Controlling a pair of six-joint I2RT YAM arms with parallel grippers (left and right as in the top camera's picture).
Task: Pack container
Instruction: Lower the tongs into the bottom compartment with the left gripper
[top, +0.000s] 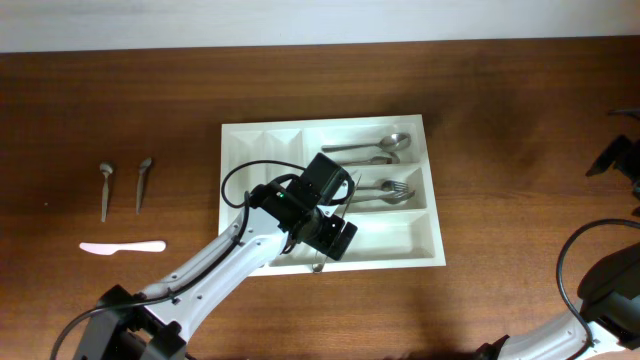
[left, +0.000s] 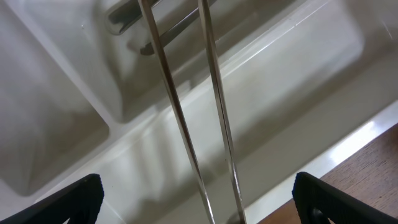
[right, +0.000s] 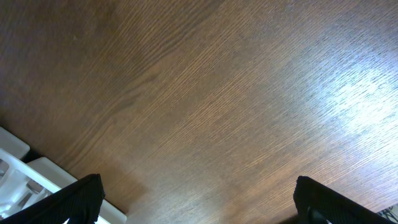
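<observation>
Left gripper (left: 199, 194) open over glossy white plastic tray (top: 260, 145), two thin steel handles (left: 222, 124) between. Right gripper (right: 199, 194) open, wood-grain desk (right: 217, 93).

container (top: 250, 140) lower compartment: partly hidden under left gripper (top: 333, 238) | two metal handles (left: 223, 124): both ends cut off
</observation>
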